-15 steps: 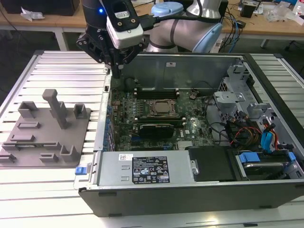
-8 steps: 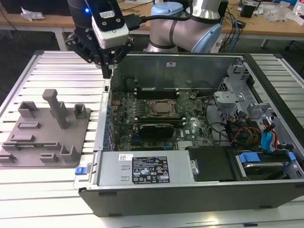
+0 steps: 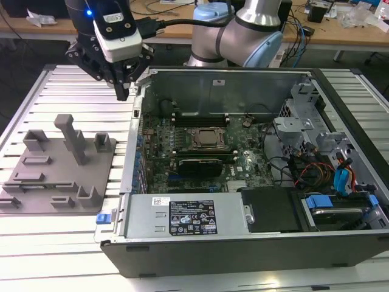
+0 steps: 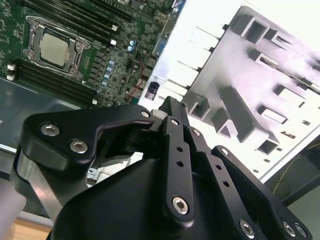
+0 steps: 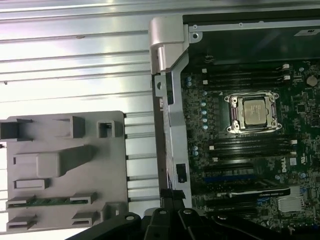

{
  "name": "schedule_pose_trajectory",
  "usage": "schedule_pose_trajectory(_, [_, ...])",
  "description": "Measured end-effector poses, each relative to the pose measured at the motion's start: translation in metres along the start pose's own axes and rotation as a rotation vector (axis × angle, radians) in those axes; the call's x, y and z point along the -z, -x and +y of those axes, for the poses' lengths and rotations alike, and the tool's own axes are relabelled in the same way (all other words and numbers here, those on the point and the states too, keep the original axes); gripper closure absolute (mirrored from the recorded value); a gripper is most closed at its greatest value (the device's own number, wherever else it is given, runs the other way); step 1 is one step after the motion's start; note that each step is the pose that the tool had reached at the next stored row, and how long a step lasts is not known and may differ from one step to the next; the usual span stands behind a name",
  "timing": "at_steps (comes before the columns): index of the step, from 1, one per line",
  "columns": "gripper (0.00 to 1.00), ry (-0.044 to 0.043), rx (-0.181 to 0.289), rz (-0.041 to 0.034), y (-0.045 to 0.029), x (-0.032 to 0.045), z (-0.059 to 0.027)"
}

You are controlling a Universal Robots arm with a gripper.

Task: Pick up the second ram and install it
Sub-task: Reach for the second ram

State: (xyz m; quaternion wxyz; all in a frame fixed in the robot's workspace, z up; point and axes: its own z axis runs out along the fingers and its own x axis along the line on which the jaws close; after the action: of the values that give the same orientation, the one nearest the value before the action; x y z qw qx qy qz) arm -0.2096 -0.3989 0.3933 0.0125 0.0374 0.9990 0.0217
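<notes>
Right now we have the end effector (image 3: 124, 90) clenched on nothing, hanging above the desk (image 3: 61, 85) just beside the open computer case (image 3: 182, 255), while the second ram (image 5: 49, 201) sits in a slot of the grey holder tray (image 5: 117, 150) near that tray's corner, well apart from it. We judge that a careless descent could clip the case wall, or a skewed pinch could jam the thin board in its slot.

A slatted aluminium table (image 3: 67, 85) carries two things. A grey holder plate (image 3: 58, 167) lies to one side of the jaws of the gripper (image 3: 124, 92), an open computer case (image 3: 243, 249) to the other.
</notes>
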Motion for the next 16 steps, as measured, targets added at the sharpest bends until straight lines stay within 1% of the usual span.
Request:
schedule_pose_trajectory(1, [0.92,-0.0001,0.0,0.0,-0.005,0.0001,-0.0004])
schedule_pose_trajectory(4, [0.92,-0.0001,0.0,0.0001,-0.0132,0.0004,-0.001])
schedule_pose_trajectory(11, [0.92,-0.0001,0.0,0.0,-0.0238,0.0006,-0.0018])
schedule_pose_trajectory(16, [0.92,-0.0001,0.0,0.0,-0.0344,0.0009,-0.0026])
